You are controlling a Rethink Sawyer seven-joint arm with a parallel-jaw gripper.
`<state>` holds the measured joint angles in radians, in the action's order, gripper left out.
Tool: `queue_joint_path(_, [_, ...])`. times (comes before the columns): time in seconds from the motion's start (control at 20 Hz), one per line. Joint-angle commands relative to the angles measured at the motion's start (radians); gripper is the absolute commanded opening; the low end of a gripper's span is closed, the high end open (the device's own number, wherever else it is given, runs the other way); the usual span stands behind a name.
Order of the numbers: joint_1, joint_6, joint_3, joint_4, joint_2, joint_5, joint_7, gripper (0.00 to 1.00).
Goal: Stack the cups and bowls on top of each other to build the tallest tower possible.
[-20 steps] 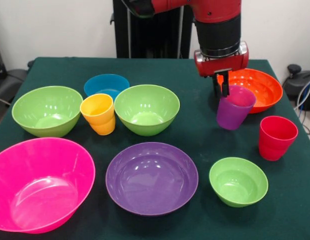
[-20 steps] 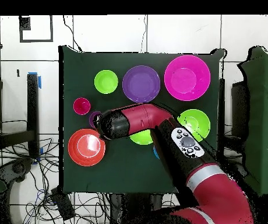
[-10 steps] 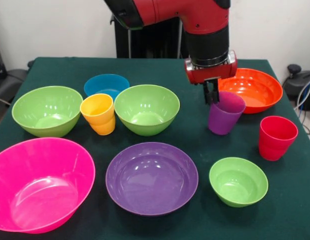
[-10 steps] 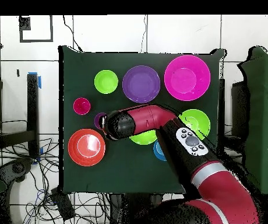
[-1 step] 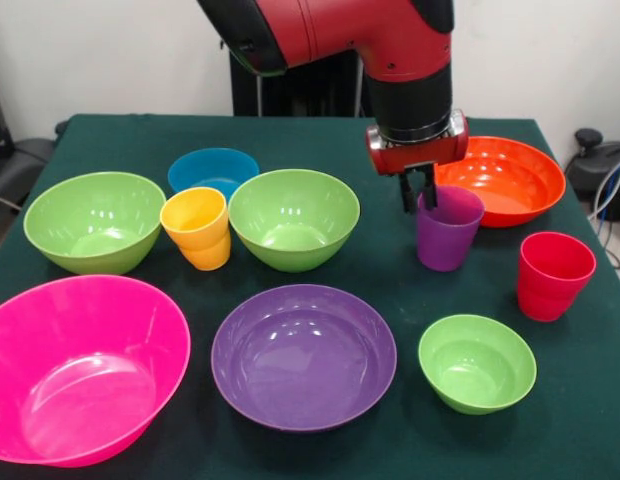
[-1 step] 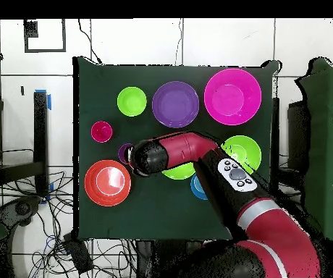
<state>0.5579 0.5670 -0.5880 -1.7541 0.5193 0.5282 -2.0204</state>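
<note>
Jaws opening at the purple cup (image 5: 447, 230) rim, cup mostly hidden under the arm (image 6: 176, 150) overhead

3 cups (image 5: 448, 228) among 7 bowls (image 5: 303, 355) across the table (image 5: 120, 135), nothing stacked, hand (image 5: 420, 192) at 1 cup's rim

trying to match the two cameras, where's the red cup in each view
Front view: the red cup stands at the right, near the table's edge.
Overhead view: it sits at the left.
Shared landmark: the orange bowl close by in both.
</note>
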Motion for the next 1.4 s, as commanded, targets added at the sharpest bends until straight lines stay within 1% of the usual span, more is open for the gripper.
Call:
queue_joint_path(0.05, [0.006, 0.066, -0.032, 0.062, -0.024, 0.059, 0.183, 1.00])
queue_joint_path(0.25, [0.003, 0.058, -0.029, 0.063, -0.024, 0.060, 0.174, 1.00])
queue_joint_path(0.4, [0.003, 0.033, -0.035, 0.074, -0.027, 0.075, 0.181, 1.00])
queue_joint_path(0.65, [0.004, 0.046, -0.032, 0.059, -0.006, 0.069, 0.175, 1.00])
queue_joint_path(0.75, [0.008, 0.088, -0.044, 0.025, 0.049, 0.037, 0.172, 1.00])
queue_joint_path(0.8, [0.013, 0.123, -0.055, -0.004, 0.101, 0.006, 0.164, 1.00])
queue_joint_path(0.9, [0.019, 0.164, -0.074, -0.037, 0.153, -0.037, 0.151, 1.00])
queue_joint_path(1.0, [0.018, 0.193, -0.084, -0.044, 0.175, -0.062, 0.143, 1.00])
queue_joint_path(1.25, [0.006, 0.197, -0.076, -0.027, 0.168, -0.057, 0.134, 1.00])
queue_joint_path(1.4, [0.003, 0.200, -0.074, -0.031, 0.178, -0.055, 0.125, 1.00])
